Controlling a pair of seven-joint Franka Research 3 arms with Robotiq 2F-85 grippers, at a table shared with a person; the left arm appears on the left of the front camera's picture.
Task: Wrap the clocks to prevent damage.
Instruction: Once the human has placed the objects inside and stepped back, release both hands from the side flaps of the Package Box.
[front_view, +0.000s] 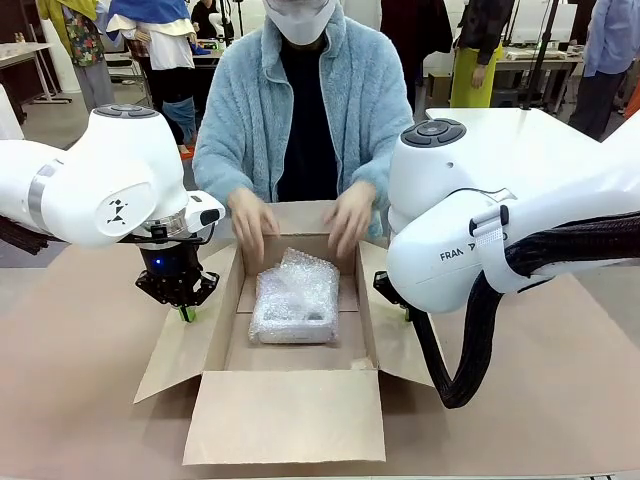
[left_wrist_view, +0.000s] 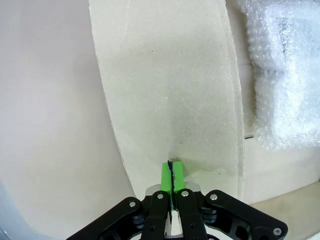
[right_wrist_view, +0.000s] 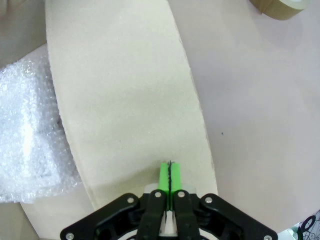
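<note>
Front flap (front_view: 285, 415) flat; wrapped clock (front_view: 296, 300) inside box (front_view: 366, 310); left hand (front_view: 186, 314) closed

A: What do the arms look like?
B: Glossy white shells. The left arm (front_view: 120, 175) has a blue wrist light (front_view: 157, 263); the right arm (front_view: 480, 210) reads "FRAN" and carries a black ribbed cable hose (front_view: 470, 350).
A: The grippers?
B: The left gripper (left_wrist_view: 171, 170) and right gripper (right_wrist_view: 170, 172) are black linkages with silver screws and green pads (left_wrist_view: 165, 176).
A: And the person?
B: Fluffy light-blue jacket (front_view: 225, 130) over a black top (front_view: 305, 130).
</note>
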